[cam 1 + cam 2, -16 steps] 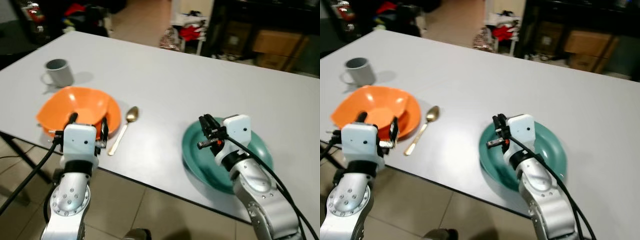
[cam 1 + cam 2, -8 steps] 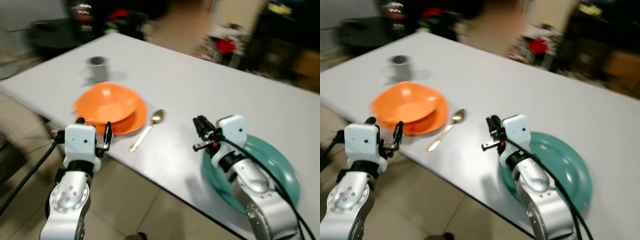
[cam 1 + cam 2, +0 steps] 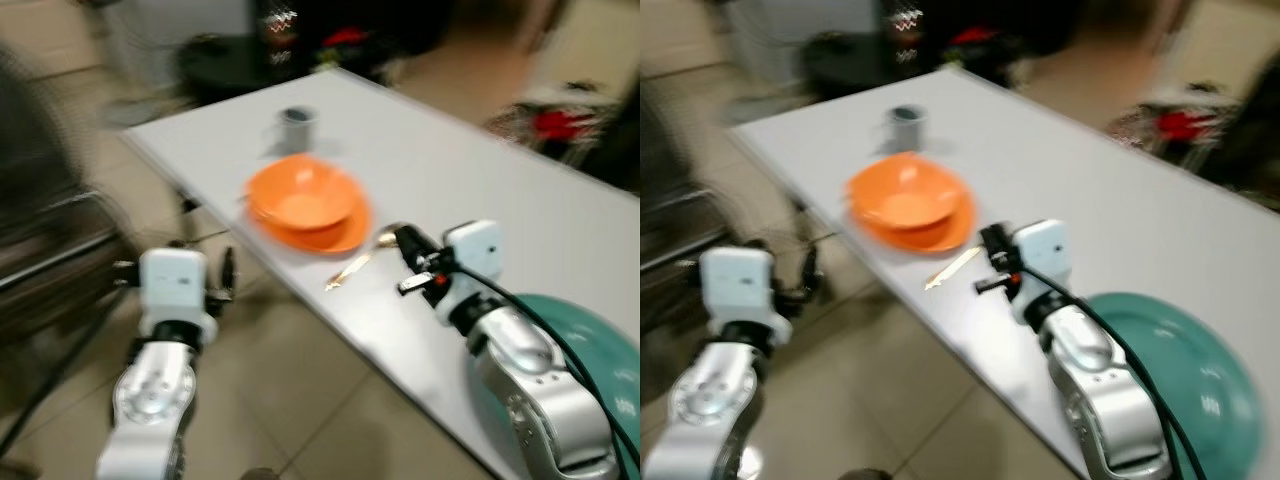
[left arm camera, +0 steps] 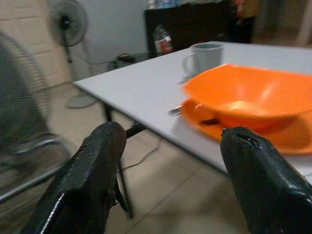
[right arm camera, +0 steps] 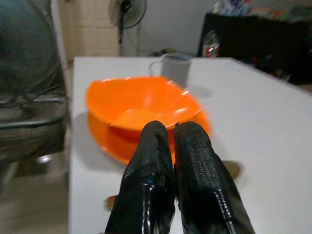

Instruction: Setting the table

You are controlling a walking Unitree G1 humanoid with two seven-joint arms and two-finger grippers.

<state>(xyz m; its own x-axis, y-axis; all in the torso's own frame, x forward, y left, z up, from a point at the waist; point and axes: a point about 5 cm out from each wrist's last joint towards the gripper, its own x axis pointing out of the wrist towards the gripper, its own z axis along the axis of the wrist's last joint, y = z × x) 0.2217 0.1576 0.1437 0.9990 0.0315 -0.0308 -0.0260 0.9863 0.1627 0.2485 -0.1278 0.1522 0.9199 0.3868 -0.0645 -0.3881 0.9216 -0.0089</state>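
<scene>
An orange bowl [image 3: 303, 197] sits on an orange plate [image 3: 345, 232] near the corner of the white table [image 3: 470, 170]. A grey mug [image 3: 296, 128] stands behind them. A gold spoon [image 3: 360, 262] lies just right of the plate, and a teal plate [image 3: 600, 350] lies at the right edge. My right gripper [image 3: 410, 240] is shut and empty, hovering by the spoon's bowl end and pointing at the orange bowl [image 5: 141, 102]. My left gripper [image 3: 178, 268] is open and empty, off the table over the floor, facing the orange bowl [image 4: 248, 95] and mug [image 4: 204, 57].
The eye views are blurred. A chair [image 5: 29, 97] stands at the left beside the table corner. A standing fan [image 4: 68, 22] and dark furniture [image 3: 300, 40] are behind the table. Tiled floor [image 3: 300, 400] lies below the table edge.
The whole picture has swung left, so the table now sits to the right. My left gripper, earlier at the orange bowl's edge, is now over the floor. My right gripper is off the teal plate, near the spoon.
</scene>
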